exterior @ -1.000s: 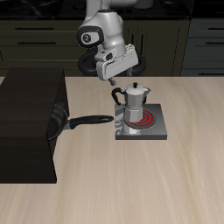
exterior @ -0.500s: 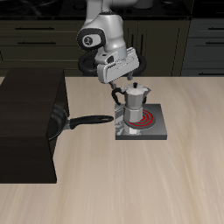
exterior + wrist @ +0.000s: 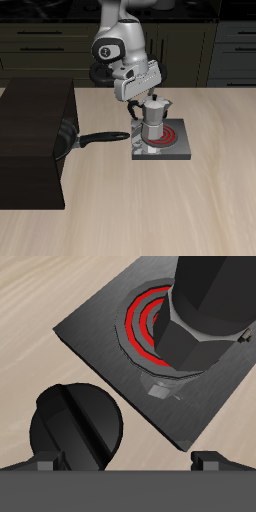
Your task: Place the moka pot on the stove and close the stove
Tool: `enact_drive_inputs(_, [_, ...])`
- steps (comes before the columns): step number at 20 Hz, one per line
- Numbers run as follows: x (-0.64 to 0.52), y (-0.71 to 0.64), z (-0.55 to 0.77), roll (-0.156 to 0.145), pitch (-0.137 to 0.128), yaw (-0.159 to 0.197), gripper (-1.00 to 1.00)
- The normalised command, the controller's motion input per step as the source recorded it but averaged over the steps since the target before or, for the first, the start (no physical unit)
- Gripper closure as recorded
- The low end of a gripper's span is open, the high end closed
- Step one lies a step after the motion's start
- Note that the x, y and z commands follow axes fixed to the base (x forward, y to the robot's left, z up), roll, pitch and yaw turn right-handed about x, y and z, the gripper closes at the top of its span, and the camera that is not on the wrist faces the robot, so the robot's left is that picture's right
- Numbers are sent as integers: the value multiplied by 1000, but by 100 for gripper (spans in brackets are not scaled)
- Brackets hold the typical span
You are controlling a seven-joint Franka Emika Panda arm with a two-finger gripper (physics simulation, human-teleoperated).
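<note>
Pot [image 3: 153, 119] stands upright on the stove [image 3: 161, 147], over its red coil [image 3: 143, 322]. Gripper [image 3: 138, 101] hangs above the stove's knob [image 3: 73, 432], fingers spread, holding nothing. Risk: descending off-centre, a finger could clip the pot's handle, shifting it.
</note>
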Motion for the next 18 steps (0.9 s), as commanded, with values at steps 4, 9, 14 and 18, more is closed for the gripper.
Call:
enact_drive_inputs(4, [-29, 226, -205, 30, 26, 16, -100])
enact_drive_inputs(9, [-66, 238, -188, 31, 23, 3, -100])
enact_drive_inputs(14, [-106, 141, -185, 26, 23, -11, -100])
enact_drive_inputs(18, [-248, 65, -250, 8, 30, 1, -100])
